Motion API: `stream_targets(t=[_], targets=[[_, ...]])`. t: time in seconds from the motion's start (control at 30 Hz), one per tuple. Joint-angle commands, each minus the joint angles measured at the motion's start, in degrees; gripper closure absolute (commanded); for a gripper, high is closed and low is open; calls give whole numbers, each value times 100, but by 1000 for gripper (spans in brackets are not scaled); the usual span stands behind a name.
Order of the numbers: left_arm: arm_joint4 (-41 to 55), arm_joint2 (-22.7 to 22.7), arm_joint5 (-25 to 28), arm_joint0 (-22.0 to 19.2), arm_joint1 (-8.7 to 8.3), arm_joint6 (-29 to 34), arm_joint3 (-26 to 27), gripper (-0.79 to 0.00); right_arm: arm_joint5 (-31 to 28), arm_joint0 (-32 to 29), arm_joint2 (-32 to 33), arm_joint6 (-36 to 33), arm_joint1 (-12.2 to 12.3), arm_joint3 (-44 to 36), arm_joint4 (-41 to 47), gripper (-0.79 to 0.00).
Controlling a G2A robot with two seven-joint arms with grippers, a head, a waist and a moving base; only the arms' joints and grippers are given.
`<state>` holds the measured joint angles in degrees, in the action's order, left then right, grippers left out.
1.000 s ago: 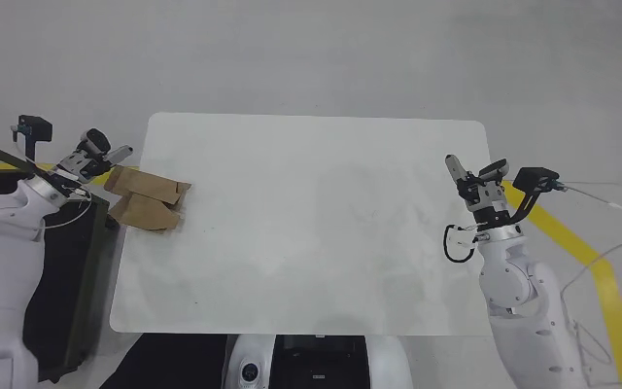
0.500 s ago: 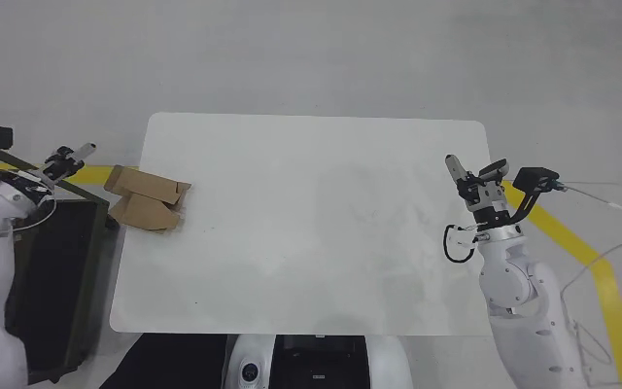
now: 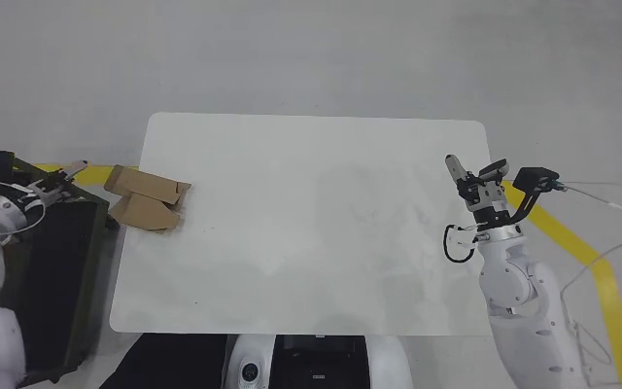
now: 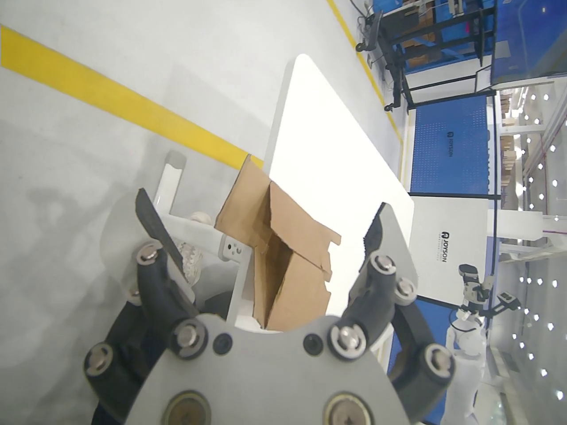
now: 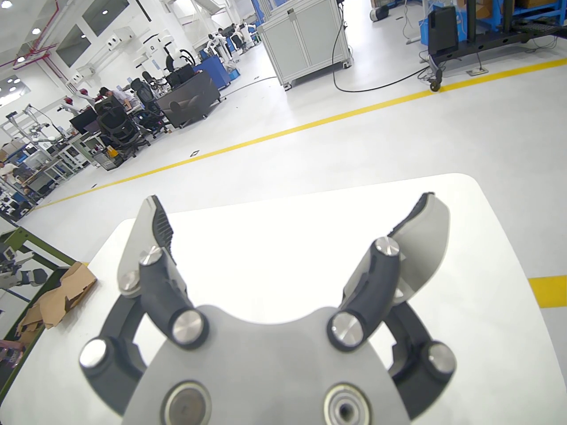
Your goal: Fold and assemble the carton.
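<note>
Top view: one brown cardboard carton point(image 3: 146, 199) is laid at the white rectangular table point(image 3: 311, 243) edge, beside one dark green bin point(image 3: 58, 277), contents indiscernible. The left gripper point(image 3: 66, 175) and the right gripper point(image 3: 476, 165) are held wide, empty.

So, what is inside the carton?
The carton opens toward the left tool; only bare brown walls and flaps show inside. The part nearest the tool is covered by its base, so contents there cannot be seen.
</note>
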<state>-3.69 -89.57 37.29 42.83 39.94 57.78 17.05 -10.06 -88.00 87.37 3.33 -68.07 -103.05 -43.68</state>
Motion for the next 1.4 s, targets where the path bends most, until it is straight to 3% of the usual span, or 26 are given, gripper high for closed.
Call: stream_targets(t=[0.0, 0.43, 0.83, 1.37], targets=[[-47, 74, -58, -57, 36, 23, -102, -785, 0, 0, 0, 0, 0, 0, 0, -785], [103, 370, -775, -467, 335, 468, -520, -785, 0, 0, 0, 0, 0, 0, 0, -785], [-90, 605, -1324, -644, 506, 127, -615, -785, 0, 0, 0, 0, 0, 0, 0, -785], [-61, 615, -1372, -676, 528, 117, -632, -785, 0, 0, 0, 0, 0, 0, 0, -785]])
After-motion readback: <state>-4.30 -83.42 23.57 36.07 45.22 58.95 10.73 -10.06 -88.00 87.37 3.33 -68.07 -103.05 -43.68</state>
